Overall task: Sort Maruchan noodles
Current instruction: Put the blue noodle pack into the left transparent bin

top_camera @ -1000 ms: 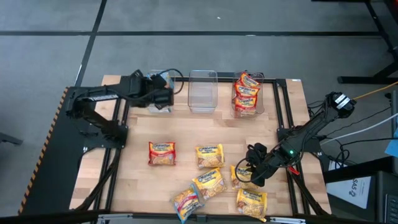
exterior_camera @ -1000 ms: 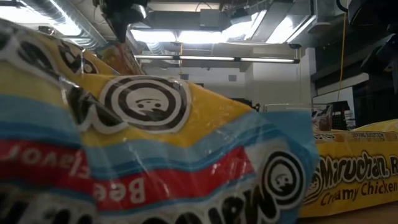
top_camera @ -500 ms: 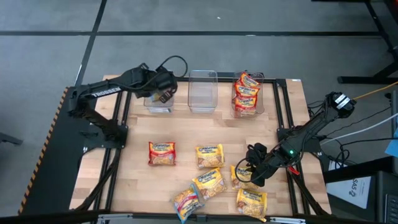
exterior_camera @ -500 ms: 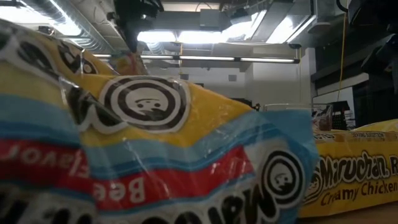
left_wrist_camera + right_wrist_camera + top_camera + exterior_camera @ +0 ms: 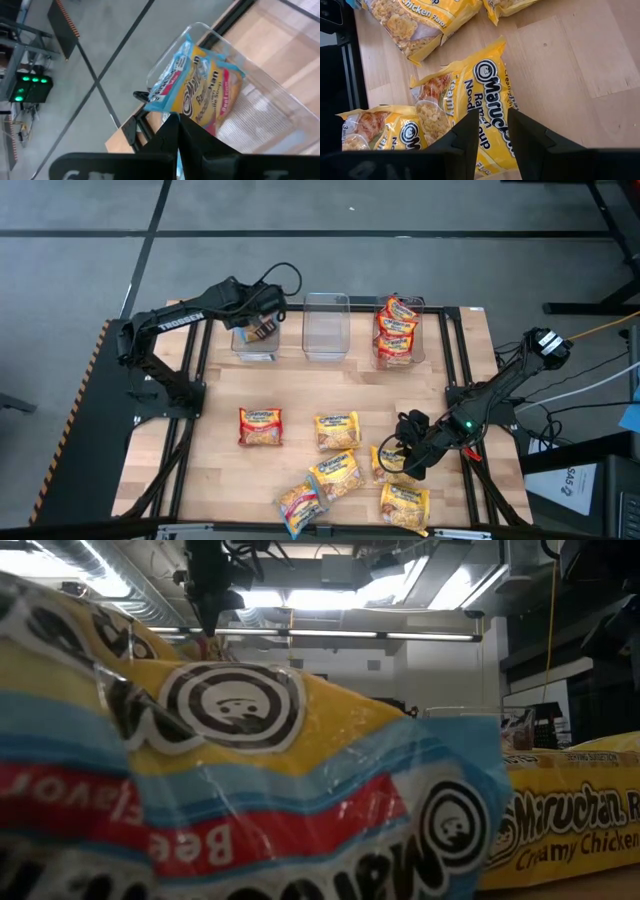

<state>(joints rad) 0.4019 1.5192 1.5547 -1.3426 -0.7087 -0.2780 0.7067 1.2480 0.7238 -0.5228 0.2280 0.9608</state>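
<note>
My left gripper (image 5: 264,328) is over the leftmost clear bin (image 5: 254,345) at the table's far edge, shut on a blue-trimmed Maruchan packet (image 5: 195,75). In the low view that gripper (image 5: 208,622) hangs at the upper left. My right gripper (image 5: 398,458) is above a yellow packet (image 5: 480,95) near the table's right front. Its two fingers stand part open above the packet. Several more noodle packets lie flat on the wood. They include a red one (image 5: 260,426) and yellow ones (image 5: 337,430) (image 5: 335,473). My left gripper pinches the blue-trimmed packet by one end edge (image 5: 176,114) between its two fingers, slanting down from the table's left. The packet sticks out beyond the fingertips, inside the bin's rim (image 5: 200,27). Whether it touches the bin's floor, I cannot tell. My right gripper hangs slanting above the yellow packet's printed face, near its end (image 5: 492,150). Nothing lies between the two fingers. The fingers (image 5: 470,132) are clear of the packet. The packet lies flat on the table.
A second clear bin (image 5: 326,330) stands in the middle. A third bin (image 5: 378,345) at the far right holds red-trimmed packets. Another blue-trimmed packet (image 5: 200,790) lies right at the low camera. Two more packets (image 5: 300,505) (image 5: 404,502) lie near the front edge.
My left gripper has swung toward the table's right over the leftmost bin, carrying the blue-trimmed packet. It has turned at the wrist and sunk a little.
</note>
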